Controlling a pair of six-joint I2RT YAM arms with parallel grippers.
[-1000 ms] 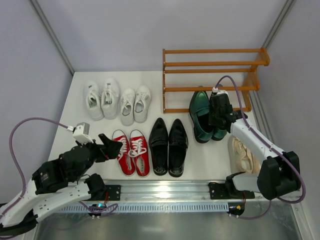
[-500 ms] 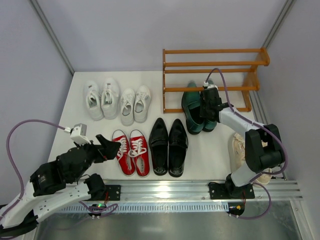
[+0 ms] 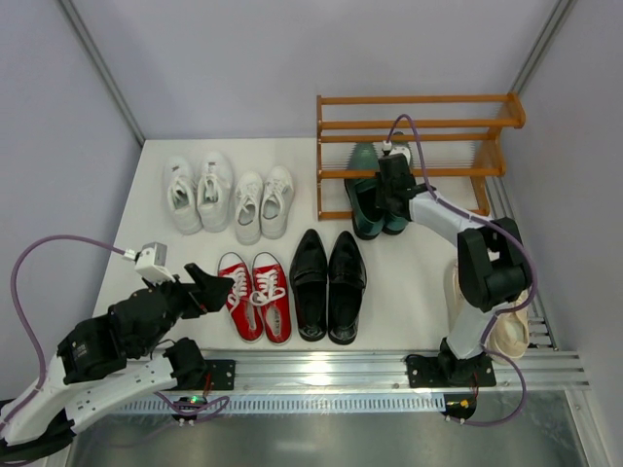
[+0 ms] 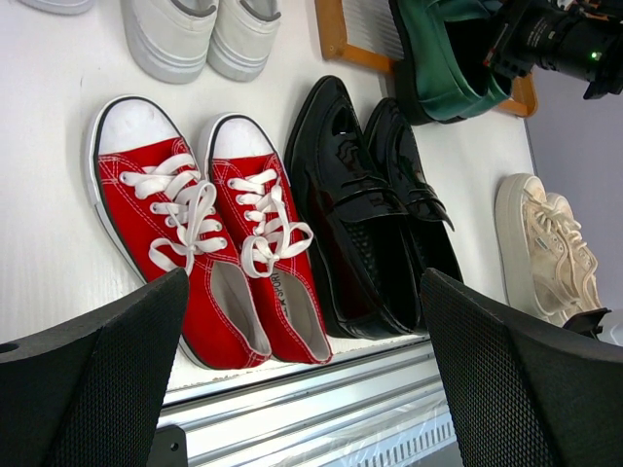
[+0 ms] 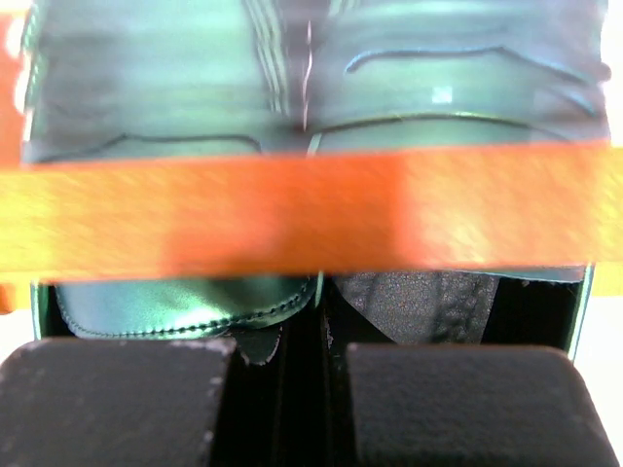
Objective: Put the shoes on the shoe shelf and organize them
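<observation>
My right gripper (image 3: pixel 394 185) is shut on the pair of dark green loafers (image 3: pixel 365 199), pinching their inner heel walls together. Their toes reach in under the lower bars of the orange-brown shoe shelf (image 3: pixel 419 99). In the right wrist view a blurred shelf bar (image 5: pixel 311 209) crosses in front of the green loafers (image 5: pixel 195 78), above my right gripper (image 5: pixel 290 389). My left gripper (image 3: pixel 219 287) hangs open and empty, just left of the red sneakers (image 3: pixel 255 297). In the left wrist view the red sneakers (image 4: pixel 209 253) lie beyond my left gripper (image 4: pixel 302 389).
Glossy black loafers (image 3: pixel 328 284) lie right of the red pair. Two white sneaker pairs (image 3: pixel 200 193) (image 3: pixel 263 202) sit at the far left. Cream shoes (image 3: pixel 496 326) lie by the right arm's base. A metal rail (image 3: pixel 321 375) runs along the near edge.
My right gripper has carried the green loafers away from me and to the left, from the open table to the shelf's lower tier. The left arm has barely shifted.
</observation>
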